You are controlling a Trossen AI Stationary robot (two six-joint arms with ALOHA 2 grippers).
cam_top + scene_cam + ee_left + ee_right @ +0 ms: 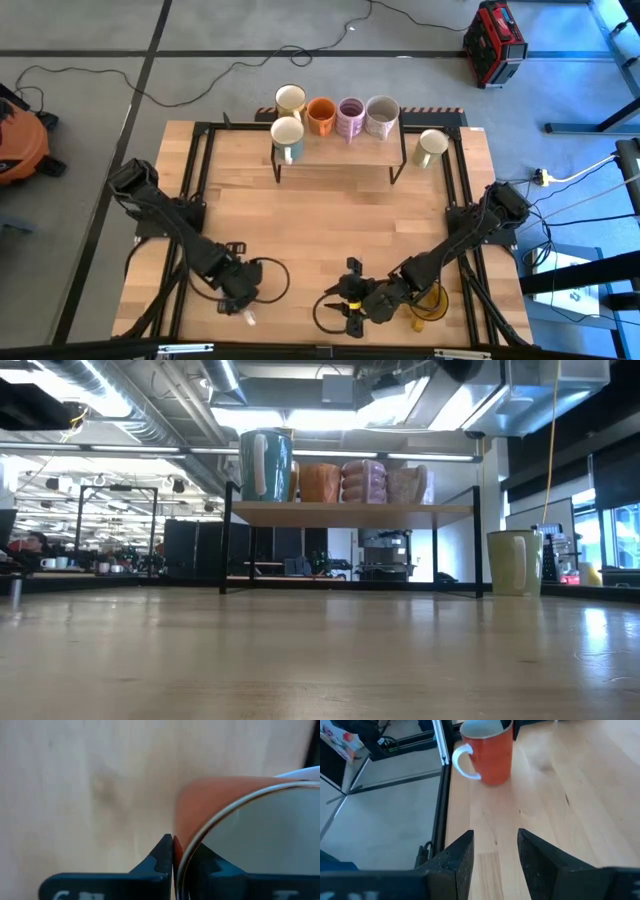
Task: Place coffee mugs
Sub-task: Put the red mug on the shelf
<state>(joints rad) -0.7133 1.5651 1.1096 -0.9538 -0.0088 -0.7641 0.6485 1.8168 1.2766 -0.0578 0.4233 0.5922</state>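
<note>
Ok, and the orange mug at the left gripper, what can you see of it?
The orange mug looks like glazed ceramic, with a white handle and a pale inside. It is held upright just above the wooden table, over its front left part. The left gripper pinches its rim, one finger outside, one inside.

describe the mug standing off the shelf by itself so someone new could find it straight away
Start from the black-framed wooden shelf at the far edge of the table, which carries a cluster of mugs. Look just past the shelf's right-hand end, down on the tabletop: the pale cream mug stands there upright and alone. Unlike the others, it is not on the shelf and touches no other mug.
</note>
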